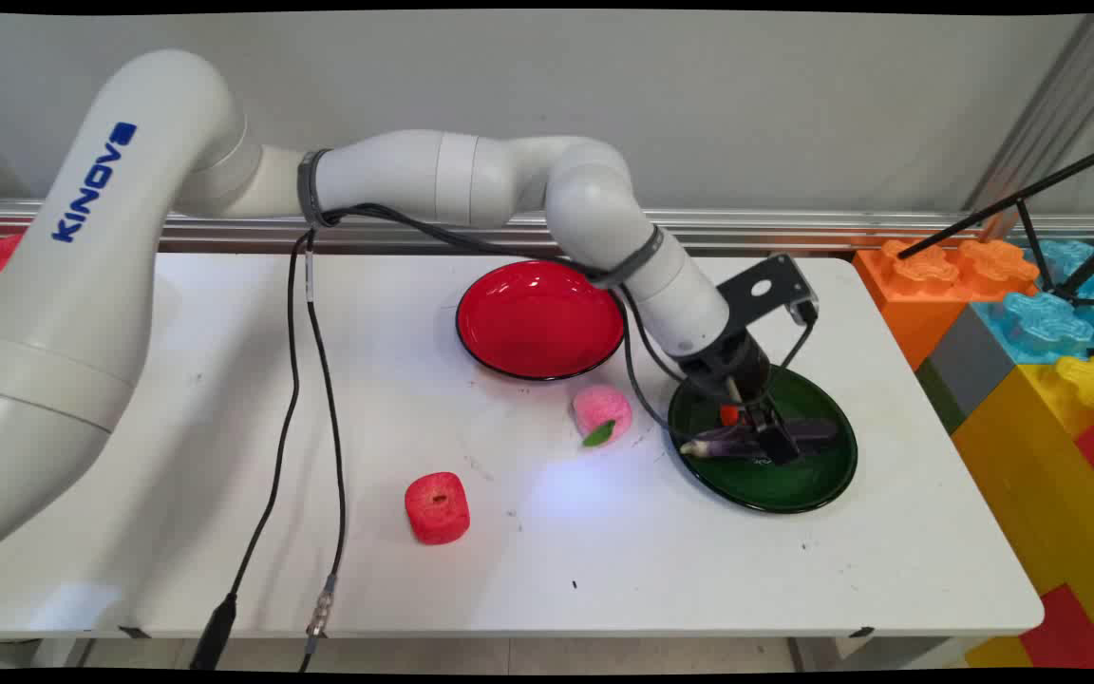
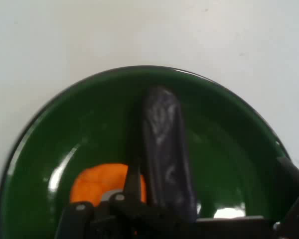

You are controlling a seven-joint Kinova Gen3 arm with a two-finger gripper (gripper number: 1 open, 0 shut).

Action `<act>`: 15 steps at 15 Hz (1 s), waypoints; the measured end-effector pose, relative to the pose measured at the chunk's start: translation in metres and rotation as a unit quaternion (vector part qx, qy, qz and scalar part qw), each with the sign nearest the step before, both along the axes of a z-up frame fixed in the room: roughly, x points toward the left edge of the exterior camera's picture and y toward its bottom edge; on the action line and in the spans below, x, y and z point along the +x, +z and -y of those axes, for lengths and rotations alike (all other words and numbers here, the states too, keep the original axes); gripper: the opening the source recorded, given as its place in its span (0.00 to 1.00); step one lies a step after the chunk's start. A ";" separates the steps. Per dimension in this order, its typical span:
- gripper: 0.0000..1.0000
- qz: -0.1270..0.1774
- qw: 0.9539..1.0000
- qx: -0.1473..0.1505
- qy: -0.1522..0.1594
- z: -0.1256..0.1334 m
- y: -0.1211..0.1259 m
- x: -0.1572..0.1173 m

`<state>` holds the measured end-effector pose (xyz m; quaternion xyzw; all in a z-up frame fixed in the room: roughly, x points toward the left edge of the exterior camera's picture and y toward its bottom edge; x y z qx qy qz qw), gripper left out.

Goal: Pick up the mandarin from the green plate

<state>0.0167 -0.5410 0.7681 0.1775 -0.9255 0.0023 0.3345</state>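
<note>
Main view: the claw [image 1: 767, 439] is lowered into the green plate [image 1: 822, 475] at the right of the white surface [image 1: 604, 551]. A purple eggplant [image 1: 727, 439] is seen lying across the plate, and the claw stands over its middle. An orange object [image 1: 729, 414] is noted in the plate just behind the claw. A red plate [image 1: 539, 319] is set well to the left, a pink peach [image 1: 601, 412] lies between the two plates, and a red block [image 1: 437, 507] sits nearer the front edge.

Hand view: the eggplant [image 2: 165, 149] is seen running lengthwise from the claw [image 2: 189, 219] towards the far rim of the green plate [image 2: 65, 129]. The orange object [image 2: 97, 183] lies just left of it. One finger [image 2: 133, 179] is pressed along the eggplant's left side; the other is barely seen at the right edge, and the claw is wide open
</note>
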 end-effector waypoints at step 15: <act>1.00 0.020 0.999 -0.022 0.034 0.048 0.009 0.022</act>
